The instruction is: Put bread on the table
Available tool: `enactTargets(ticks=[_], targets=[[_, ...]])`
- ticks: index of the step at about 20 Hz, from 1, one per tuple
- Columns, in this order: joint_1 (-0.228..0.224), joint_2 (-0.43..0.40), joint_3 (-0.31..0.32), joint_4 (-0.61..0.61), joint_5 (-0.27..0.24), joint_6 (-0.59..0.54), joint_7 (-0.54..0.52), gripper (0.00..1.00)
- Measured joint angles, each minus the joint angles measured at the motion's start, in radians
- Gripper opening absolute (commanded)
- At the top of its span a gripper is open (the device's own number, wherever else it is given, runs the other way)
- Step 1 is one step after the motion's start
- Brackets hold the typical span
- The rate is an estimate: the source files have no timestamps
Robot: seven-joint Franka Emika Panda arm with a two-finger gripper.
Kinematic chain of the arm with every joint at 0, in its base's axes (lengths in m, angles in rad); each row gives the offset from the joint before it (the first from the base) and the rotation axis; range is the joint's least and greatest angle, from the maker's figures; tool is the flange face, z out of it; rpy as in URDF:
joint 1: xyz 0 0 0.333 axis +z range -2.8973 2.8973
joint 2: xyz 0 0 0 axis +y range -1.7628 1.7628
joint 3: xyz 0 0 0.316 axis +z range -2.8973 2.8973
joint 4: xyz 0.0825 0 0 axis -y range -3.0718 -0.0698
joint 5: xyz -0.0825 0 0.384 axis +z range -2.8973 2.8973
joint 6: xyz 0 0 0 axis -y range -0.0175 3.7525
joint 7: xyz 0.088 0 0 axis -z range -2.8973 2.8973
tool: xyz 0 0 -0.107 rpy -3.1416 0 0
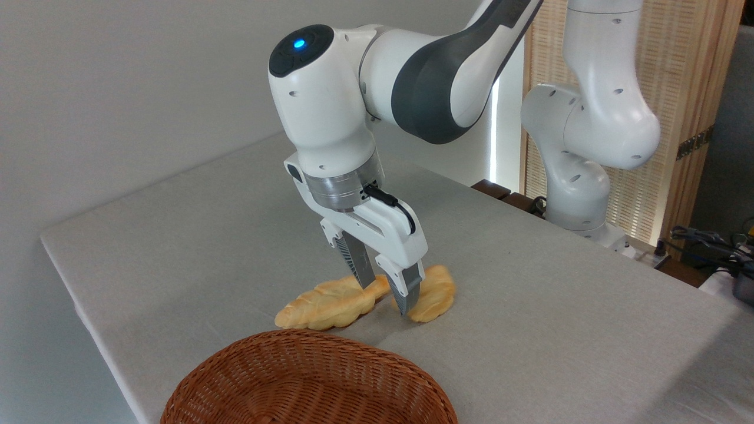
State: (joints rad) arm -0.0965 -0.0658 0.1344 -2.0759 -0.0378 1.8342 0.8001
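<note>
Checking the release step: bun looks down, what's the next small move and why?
Probably lift straight up. The bun lies on the table beside the long bread, and the gripper is open, its fingers low between the two, so sideways travel could knock them.

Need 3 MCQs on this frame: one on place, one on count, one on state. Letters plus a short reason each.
1. Where is the bun?
A. in the basket
B. on the table, right of the long bread
C. held in the air

2. How many breads lie on the table?
A. one
B. two
C. three

3. What state is the gripper in?
A. open, grasping nothing
B. shut on the bun
C. shut on the basket rim

Answers:
1 B: the bun rests on the cloth beside the long bread, outside the basket.
2 B: only the bun and the long bread are there.
3 A: the fingers are spread and low, with the bun free to the right of them.
</note>
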Motion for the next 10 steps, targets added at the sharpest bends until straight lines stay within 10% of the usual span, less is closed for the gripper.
enactTargets(ticks=[10], targets=[[-0.001, -0.008, -0.014, 0.045, -0.001, 0.013, 0.000, 1.00]])
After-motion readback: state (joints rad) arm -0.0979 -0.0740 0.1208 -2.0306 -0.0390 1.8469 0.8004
